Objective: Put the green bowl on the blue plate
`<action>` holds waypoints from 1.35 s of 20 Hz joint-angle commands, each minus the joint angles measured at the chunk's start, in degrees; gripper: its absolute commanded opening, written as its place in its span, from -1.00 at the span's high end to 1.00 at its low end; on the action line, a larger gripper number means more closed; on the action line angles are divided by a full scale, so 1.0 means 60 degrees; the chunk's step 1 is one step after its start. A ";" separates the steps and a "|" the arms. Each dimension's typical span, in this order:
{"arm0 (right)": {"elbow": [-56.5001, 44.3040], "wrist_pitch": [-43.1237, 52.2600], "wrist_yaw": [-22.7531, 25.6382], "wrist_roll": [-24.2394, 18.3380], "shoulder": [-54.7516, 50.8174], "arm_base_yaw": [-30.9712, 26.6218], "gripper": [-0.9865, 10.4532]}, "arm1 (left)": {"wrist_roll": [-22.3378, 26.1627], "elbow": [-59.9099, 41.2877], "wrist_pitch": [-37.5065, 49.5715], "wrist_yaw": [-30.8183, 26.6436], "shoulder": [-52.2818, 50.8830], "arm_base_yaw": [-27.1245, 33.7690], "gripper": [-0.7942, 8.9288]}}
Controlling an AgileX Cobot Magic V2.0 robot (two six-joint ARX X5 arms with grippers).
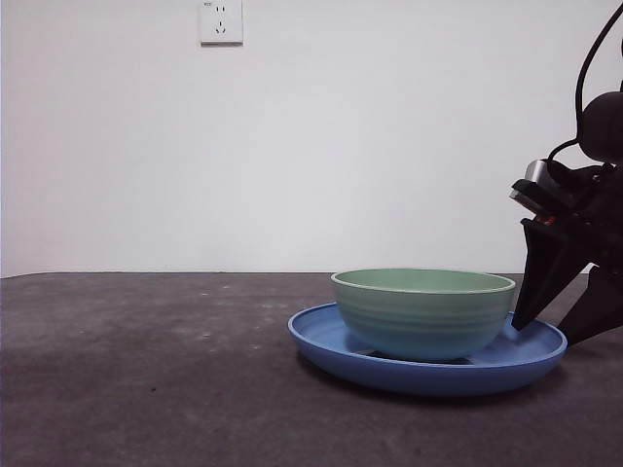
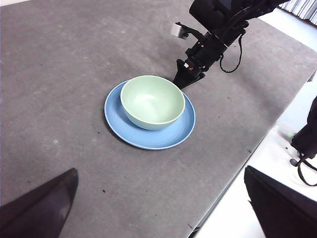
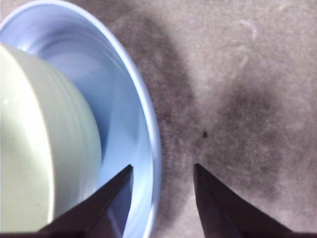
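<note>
The green bowl [image 1: 423,311] sits upright inside the blue plate [image 1: 331,342], mouth facing straight up, its base on the plate's flat floor and off-centre, nearer one part of the rim than the other in the left wrist view. Being round, the bowl has no long axis across the desk [image 1: 146,370]; its only axis runs vertically through its centre, and it appears level rather than tilted. The right gripper [image 3: 161,171] stands just beside the plate with its jaws parted and the plate's rim between them; in its own wrist view one jaw lies over the plate's rim and the other over bare desk, so the rim runs between the tips. The jaws are closing on the rim, so the step in hand is judged to be the grasp of the plate. To do it well, the right gripper should close firmly on the rim before lifting or moving sideways, since any sideways drag at this height could slide or tip plate and bowl together. The jaws should keep their grip while rising. The left gripper [image 2: 153,208] waits high and well apart from the dishes, its jaws wide and empty.
</note>
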 commanded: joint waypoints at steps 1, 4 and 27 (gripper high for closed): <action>0.0142 0.0062 -0.0047 -0.0004 0.0332 0.0055 0.50 | -0.0062 0.0200 0.0087 0.0044 0.0044 -0.0051 -0.48; 0.0142 0.0076 -0.0044 0.0025 0.0554 0.0117 0.59 | -0.0058 0.0200 0.0109 0.0044 0.0047 -0.0051 -0.48; 0.2033 0.0080 -0.0029 0.1843 0.0634 0.2408 0.81 | -0.0058 0.0200 0.0109 0.0044 0.0044 -0.0051 -0.48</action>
